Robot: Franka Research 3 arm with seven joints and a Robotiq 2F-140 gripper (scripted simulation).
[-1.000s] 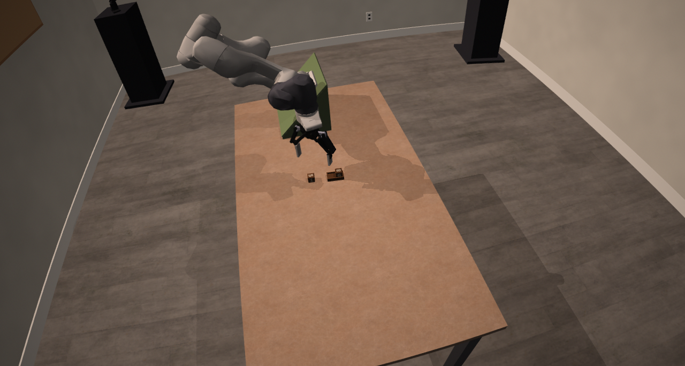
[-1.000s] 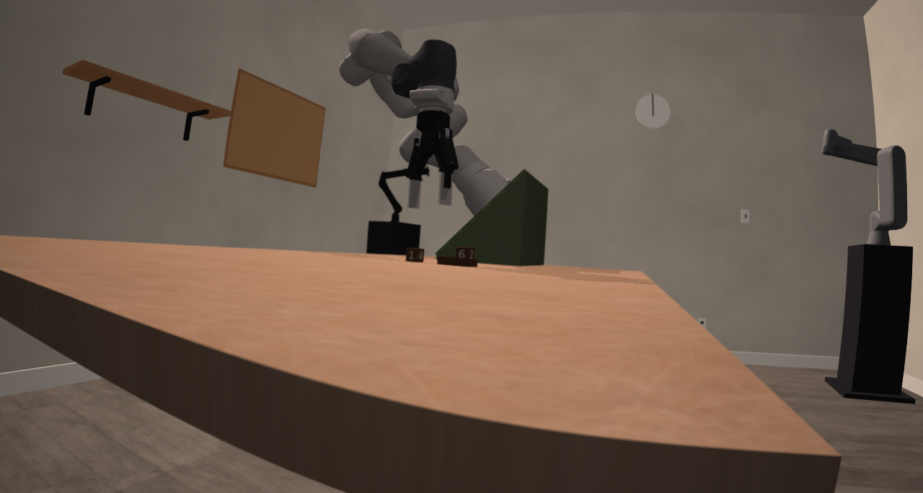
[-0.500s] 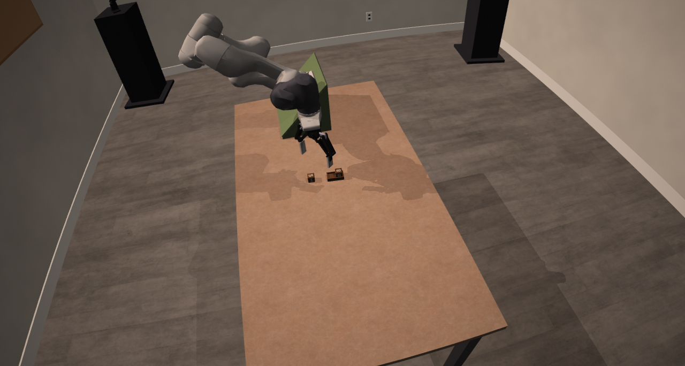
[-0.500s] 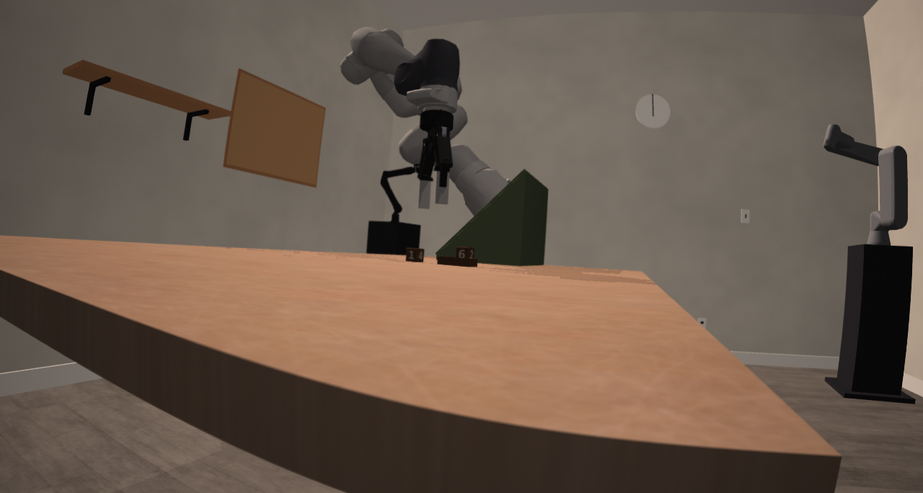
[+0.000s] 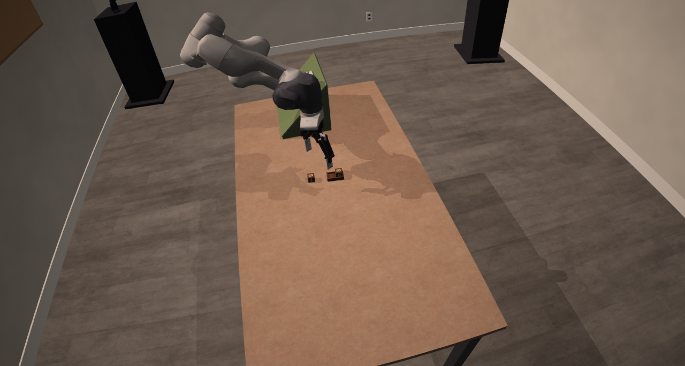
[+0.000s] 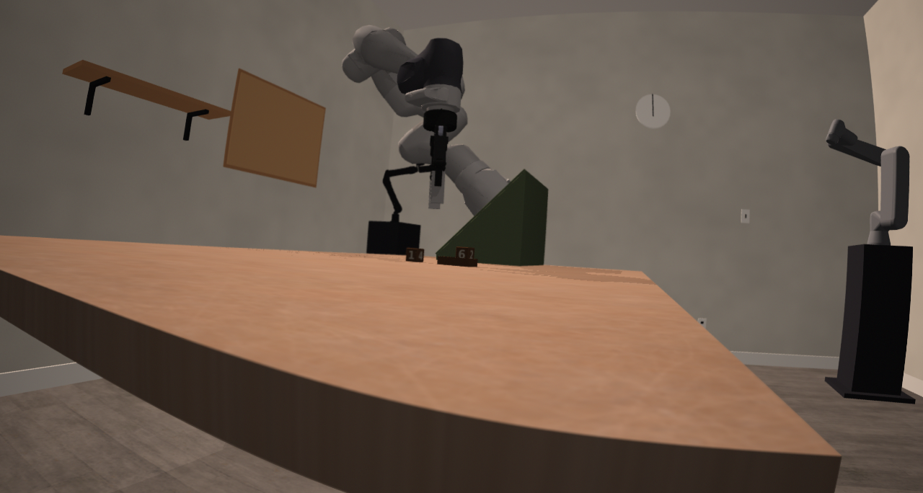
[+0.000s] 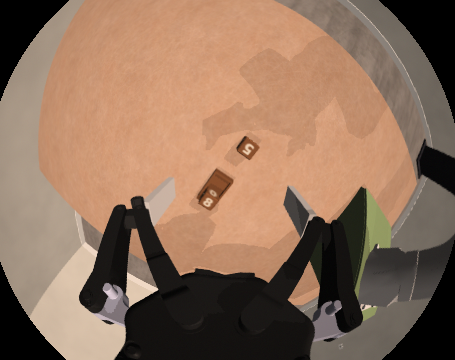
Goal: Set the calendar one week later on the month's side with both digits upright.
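Two cubes: one (image 5: 337, 172) in tray (image 5: 331, 177), one (image 5: 310, 177) on table (image 5: 344, 268). End effector (image 5: 319, 153) spread wide, empty.

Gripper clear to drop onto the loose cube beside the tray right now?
Probably yes. The gripper hangs open and empty above the table. The loose cube stands alone, apart from the tray, with nothing over it. The green wedge sits behind, out of the way.
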